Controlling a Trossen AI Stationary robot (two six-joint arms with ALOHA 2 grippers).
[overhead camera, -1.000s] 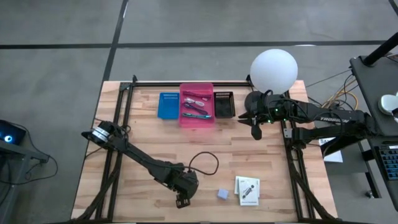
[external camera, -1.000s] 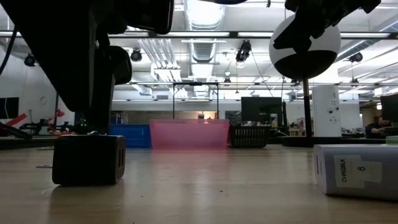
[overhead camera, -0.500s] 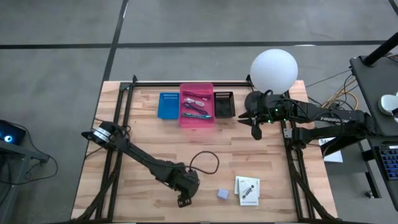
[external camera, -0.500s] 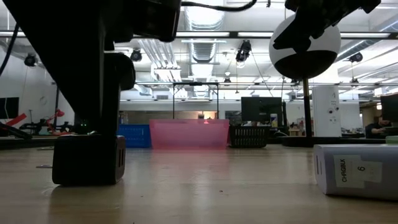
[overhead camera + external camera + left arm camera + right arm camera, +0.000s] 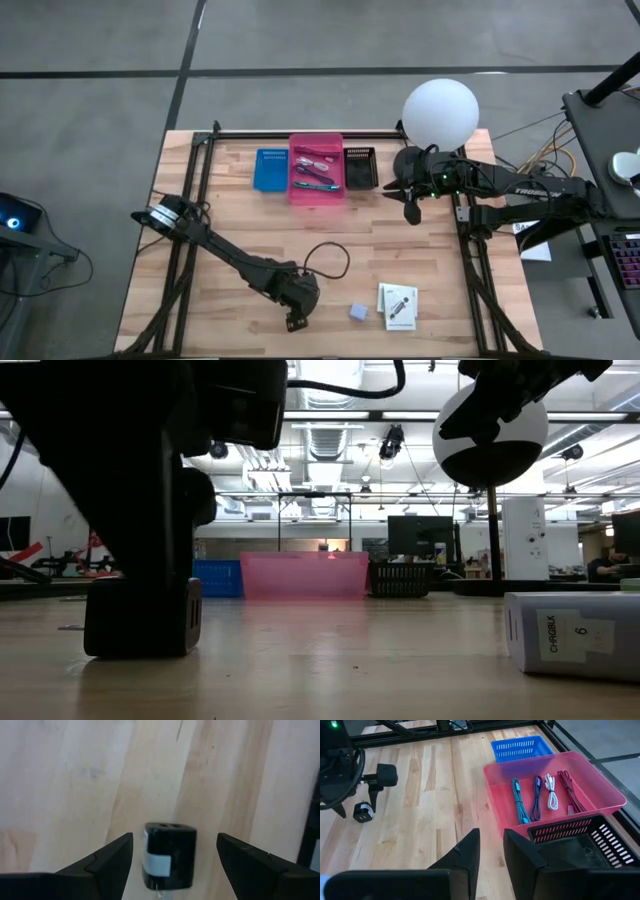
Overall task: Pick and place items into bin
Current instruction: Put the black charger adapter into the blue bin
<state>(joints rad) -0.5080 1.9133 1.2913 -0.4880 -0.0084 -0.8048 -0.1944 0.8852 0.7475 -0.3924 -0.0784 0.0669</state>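
A small black cube [image 5: 169,855] with a white label lies on the wooden table near its front edge. My left gripper [image 5: 175,847] hangs over it, pointing steeply down and open, with one finger on either side of the cube and a gap to each. In the low view the cube [image 5: 140,615] sits under the dark bulk of that gripper [image 5: 140,500]. A grey-blue cube [image 5: 357,312] and a white card [image 5: 398,305] lie to the right of it. My right gripper [image 5: 491,832] waits high at the far right with a narrow gap between its fingers, holding nothing.
A pink bin [image 5: 317,190] at the far middle holds teal, purple, white and red cords [image 5: 540,792]. A blue bin [image 5: 270,168] stands on its left and a black one [image 5: 360,167] on its right. A white globe lamp [image 5: 440,113] stands at the far right corner.
My left gripper has come down a little over the black cube, which has stayed where it was on the table.
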